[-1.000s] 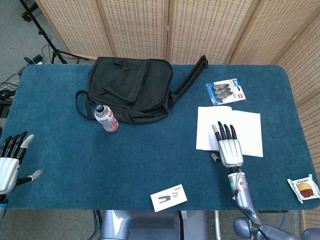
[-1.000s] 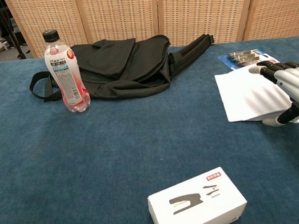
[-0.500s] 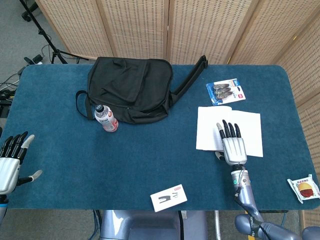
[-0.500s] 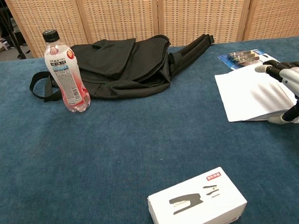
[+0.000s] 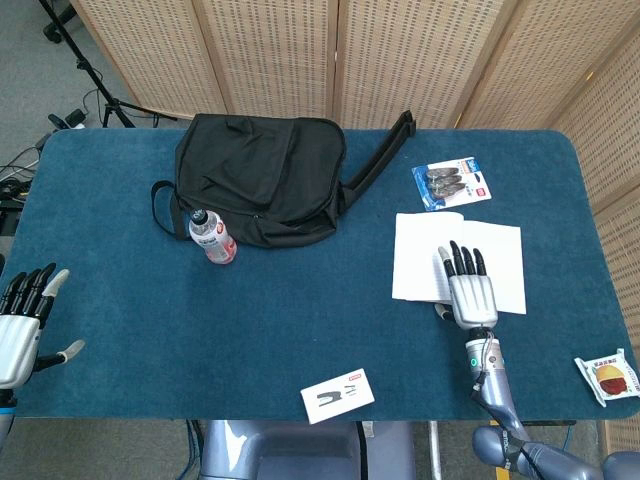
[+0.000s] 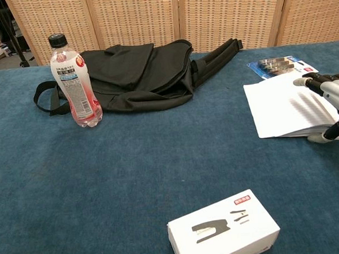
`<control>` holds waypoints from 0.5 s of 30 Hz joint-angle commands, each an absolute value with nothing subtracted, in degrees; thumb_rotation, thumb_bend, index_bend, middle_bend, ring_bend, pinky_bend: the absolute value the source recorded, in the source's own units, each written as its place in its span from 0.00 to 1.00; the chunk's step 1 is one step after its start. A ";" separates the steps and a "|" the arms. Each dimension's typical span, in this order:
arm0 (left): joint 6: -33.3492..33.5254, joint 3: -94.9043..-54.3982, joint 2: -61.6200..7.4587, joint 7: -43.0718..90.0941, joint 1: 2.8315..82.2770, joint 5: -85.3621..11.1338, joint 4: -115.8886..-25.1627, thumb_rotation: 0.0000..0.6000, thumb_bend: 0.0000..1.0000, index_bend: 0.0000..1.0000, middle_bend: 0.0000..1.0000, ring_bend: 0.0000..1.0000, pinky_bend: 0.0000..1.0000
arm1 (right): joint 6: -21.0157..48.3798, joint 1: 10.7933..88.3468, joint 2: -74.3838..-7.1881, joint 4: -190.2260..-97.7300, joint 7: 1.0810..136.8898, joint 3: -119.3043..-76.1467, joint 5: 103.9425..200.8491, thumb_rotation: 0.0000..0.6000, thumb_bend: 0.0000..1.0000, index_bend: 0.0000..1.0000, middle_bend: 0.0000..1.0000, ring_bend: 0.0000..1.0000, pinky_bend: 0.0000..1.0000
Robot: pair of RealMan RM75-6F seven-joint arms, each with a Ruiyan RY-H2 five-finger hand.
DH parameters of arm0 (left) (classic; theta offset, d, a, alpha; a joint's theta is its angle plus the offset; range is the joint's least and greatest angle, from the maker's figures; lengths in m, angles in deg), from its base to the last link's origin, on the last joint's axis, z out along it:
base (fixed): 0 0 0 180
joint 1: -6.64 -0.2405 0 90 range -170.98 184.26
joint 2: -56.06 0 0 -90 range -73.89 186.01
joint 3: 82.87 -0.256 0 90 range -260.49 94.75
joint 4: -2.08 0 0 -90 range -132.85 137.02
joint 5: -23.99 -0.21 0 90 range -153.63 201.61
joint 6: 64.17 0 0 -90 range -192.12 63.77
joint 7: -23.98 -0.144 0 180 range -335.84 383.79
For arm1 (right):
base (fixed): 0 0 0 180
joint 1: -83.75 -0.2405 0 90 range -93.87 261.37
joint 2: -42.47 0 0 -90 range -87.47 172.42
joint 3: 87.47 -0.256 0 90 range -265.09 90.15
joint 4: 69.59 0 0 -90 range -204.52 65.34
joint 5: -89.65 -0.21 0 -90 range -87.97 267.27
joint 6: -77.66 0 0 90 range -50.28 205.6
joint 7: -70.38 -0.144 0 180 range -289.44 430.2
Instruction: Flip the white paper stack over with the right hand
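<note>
The white paper stack (image 5: 420, 250) (image 6: 278, 109) lies flat on the blue table, right of centre. My right hand (image 5: 469, 290) (image 6: 333, 97) hovers over the stack's near edge, palm down, fingers stretched out and apart, holding nothing. Its thumb (image 6: 325, 135) sits at the stack's front edge. My left hand (image 5: 22, 320) is at the table's left edge, fingers spread, empty. It does not show in the chest view.
A black bag (image 5: 262, 175) lies at the back centre with a water bottle (image 5: 212, 237) in front of it. A blue blister pack (image 5: 452, 183) sits behind the stack. A white box (image 5: 338, 395) lies near the front edge. A snack packet (image 5: 610, 377) is front right.
My right hand has drifted to the right and slightly farther from the front edge over the paper stack. The stack and the left hand have not moved.
</note>
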State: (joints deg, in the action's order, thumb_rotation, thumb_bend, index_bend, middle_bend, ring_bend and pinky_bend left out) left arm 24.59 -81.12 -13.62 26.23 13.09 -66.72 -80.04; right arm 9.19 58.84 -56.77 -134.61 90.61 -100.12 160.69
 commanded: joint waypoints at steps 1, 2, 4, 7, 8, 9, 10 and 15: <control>24.66 -81.20 -13.65 26.13 13.08 -66.88 -80.05 0.92 0.06 0.00 0.00 0.00 0.00 | 9.39 58.63 -56.88 -134.27 90.60 -100.13 160.54 1.00 0.22 0.03 0.00 0.00 0.00; 24.69 -81.27 -13.64 26.15 13.07 -67.00 -80.08 0.92 0.06 0.00 0.00 0.00 0.00 | 9.43 58.53 -56.93 -134.11 90.60 -100.15 160.48 1.00 0.22 0.03 0.00 0.00 0.00; 24.67 -81.40 -13.51 26.51 13.09 -67.20 -80.27 0.92 0.06 0.00 0.00 0.00 0.00 | 9.62 58.39 -57.00 -133.93 90.48 -100.25 160.23 1.00 0.22 0.03 0.00 0.00 0.00; 24.76 -81.37 -13.31 26.81 13.06 -67.19 -80.37 0.92 0.06 0.00 0.00 0.00 0.00 | 9.79 58.25 -57.06 -133.61 90.49 -100.26 159.98 1.00 0.23 0.03 0.00 0.00 0.00; 24.76 -81.37 -13.30 26.84 13.04 -67.16 -80.37 0.92 0.06 0.00 0.00 0.00 0.00 | 9.88 58.22 -57.09 -133.52 90.47 -100.26 159.86 1.00 0.23 0.03 0.00 0.00 0.00; 24.75 -81.37 -13.28 26.88 13.04 -67.15 -80.39 0.92 0.06 0.00 0.00 0.00 0.00 | 9.96 58.19 -57.13 -133.44 90.47 -100.27 159.75 1.00 0.23 0.03 0.00 0.00 0.00; 24.74 -81.39 -13.26 26.93 13.04 -67.16 -80.39 0.92 0.06 0.00 0.00 0.00 0.00 | 10.03 58.16 -57.17 -133.34 90.50 -100.26 159.64 1.00 0.23 0.03 0.00 0.00 0.00; 24.86 -81.40 -13.26 26.95 13.03 -67.28 -80.39 0.92 0.06 0.00 0.00 0.00 0.00 | 10.60 57.95 -57.49 -132.57 90.30 -100.18 159.14 1.00 0.23 0.03 0.00 0.00 0.00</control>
State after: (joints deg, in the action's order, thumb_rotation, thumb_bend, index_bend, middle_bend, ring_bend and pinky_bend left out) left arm 24.87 -81.40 -13.26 26.95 13.02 -67.28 -80.39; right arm 10.57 57.98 -57.44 -132.61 90.34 -100.19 159.18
